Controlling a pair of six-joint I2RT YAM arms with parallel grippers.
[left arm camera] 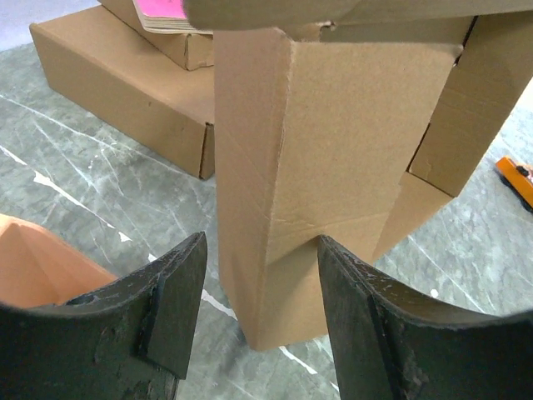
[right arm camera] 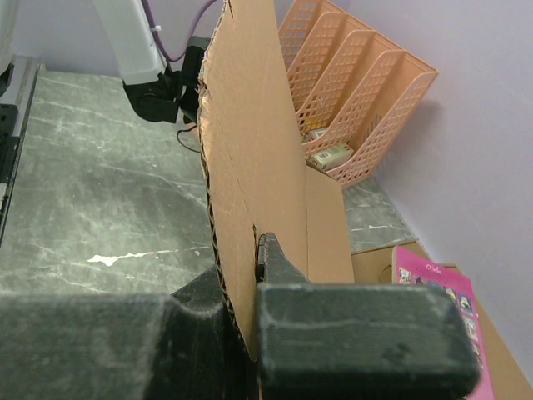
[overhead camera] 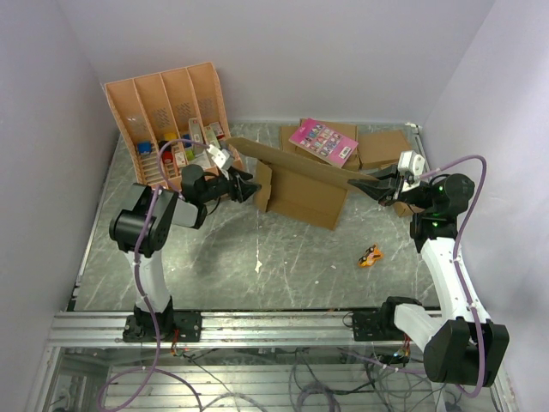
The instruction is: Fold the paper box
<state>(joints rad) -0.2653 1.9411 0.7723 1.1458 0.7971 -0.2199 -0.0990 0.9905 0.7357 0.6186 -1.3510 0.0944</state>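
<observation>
The paper box (overhead camera: 296,163) is a large brown cardboard piece held up off the table, running from the left gripper to the right one. A folded flap (left arm camera: 283,167) of it hangs down in the left wrist view. My left gripper (overhead camera: 249,189) is open at the box's left end. There its jaws (left arm camera: 262,308) stand either side of the flap's lower corner without clamping it. My right gripper (overhead camera: 371,184) is shut on the box's right edge. In the right wrist view its fingers (right arm camera: 254,250) pinch the upright corrugated sheet (right arm camera: 250,150).
An orange-tan compartment tray (overhead camera: 167,120) leans at the back left. Ready-made brown boxes (overhead camera: 382,148) lie at the back with a pink booklet (overhead camera: 324,142) on top. A small orange object (overhead camera: 371,256) lies on the table.
</observation>
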